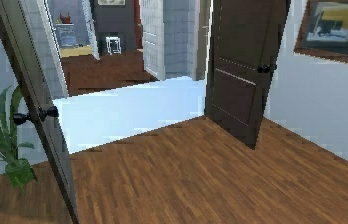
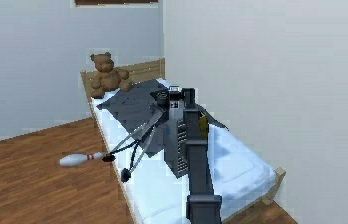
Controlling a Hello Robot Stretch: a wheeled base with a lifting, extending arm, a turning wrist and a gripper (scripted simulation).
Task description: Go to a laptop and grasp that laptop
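In the arm side view my arm (image 2: 194, 165) rises over a bed (image 2: 237, 165) with a white sheet. The gripper (image 2: 118, 166) reaches down toward that view's left, its thin fingers (image 2: 132, 142) past the bed's near edge. A white pin-shaped thing with a red band (image 2: 76, 160) shows at the fingertips against the wooden floor, and I cannot tell whether the gripper holds anything. A dark flat cloth-like shape (image 2: 132, 106) is spread on the bed behind the gripper. I cannot make out a laptop's shape on the bed.
A brown teddy bear (image 2: 106, 72) sits at the bed's head against the wall. Ahead, a dark door (image 1: 244, 70) stands ajar beside a doorway onto pale floor (image 1: 132, 108). Another door (image 1: 32, 100) is close on the left, beside a plant (image 1: 4, 135). A framed picture (image 1: 334, 30) hangs right.
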